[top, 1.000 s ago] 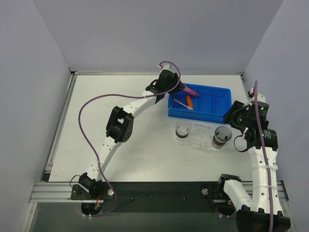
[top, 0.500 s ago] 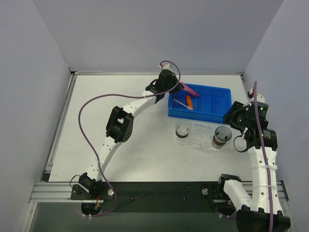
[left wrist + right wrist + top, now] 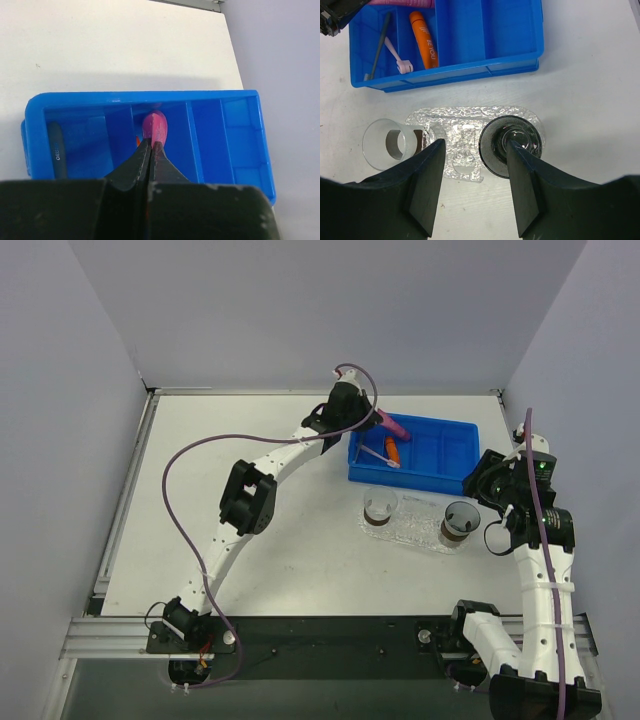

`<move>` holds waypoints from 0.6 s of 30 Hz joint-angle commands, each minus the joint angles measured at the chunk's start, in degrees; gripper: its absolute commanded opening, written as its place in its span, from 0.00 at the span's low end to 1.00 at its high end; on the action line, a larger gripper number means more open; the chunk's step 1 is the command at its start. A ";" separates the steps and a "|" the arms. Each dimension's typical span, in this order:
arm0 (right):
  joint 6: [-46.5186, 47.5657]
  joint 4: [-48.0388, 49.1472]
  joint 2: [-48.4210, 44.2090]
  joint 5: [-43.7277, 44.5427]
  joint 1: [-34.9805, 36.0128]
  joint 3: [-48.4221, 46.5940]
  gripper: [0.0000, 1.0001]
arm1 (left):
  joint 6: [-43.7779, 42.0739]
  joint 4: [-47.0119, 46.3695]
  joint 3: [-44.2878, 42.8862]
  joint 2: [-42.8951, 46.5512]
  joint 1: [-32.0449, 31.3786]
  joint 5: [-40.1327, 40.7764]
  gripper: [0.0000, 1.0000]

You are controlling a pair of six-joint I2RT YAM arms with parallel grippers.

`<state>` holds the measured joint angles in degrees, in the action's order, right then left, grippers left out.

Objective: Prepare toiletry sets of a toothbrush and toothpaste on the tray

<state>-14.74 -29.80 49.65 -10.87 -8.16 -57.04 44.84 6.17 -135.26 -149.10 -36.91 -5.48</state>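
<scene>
My left gripper (image 3: 151, 148) is shut on the magenta-pink toothpaste tube (image 3: 155, 128) and holds it over the blue bin (image 3: 455, 465); the tube also shows in the top view (image 3: 392, 425). The orange toothpaste tube (image 3: 424, 40) and the pale toothbrush (image 3: 396, 56) lie in the bin's left compartments. The clear bumpy tray (image 3: 465, 132) lies on the table in front of the bin, with a clear cup (image 3: 387, 144) at its left end and a dark cup (image 3: 510, 145) at its right end. My right gripper (image 3: 475, 195) is open and empty above the tray.
A dark thin stick (image 3: 378, 46) lies in the bin's leftmost compartment. The bin's right compartments (image 3: 510, 25) hold nothing. Grey walls enclose the white table (image 3: 250, 530) on three sides.
</scene>
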 commanded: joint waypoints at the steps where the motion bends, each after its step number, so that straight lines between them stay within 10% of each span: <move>1: 1.38 0.01 -0.96 1.64 0.43 -0.88 0.47 | -6.07 -4.94 -2.91 7.58 0.26 -1.12 0.00; 18: 4.46 -2.63 5.10 -12.93 0.43 -13.27 0.61 | -15.65 -2.22 12.03 28.67 1.04 -15.25 0.00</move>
<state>-12.23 -31.42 52.07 -15.44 -8.14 -64.69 33.87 6.22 -127.26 -127.87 -36.56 -13.80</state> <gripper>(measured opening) 0.611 0.029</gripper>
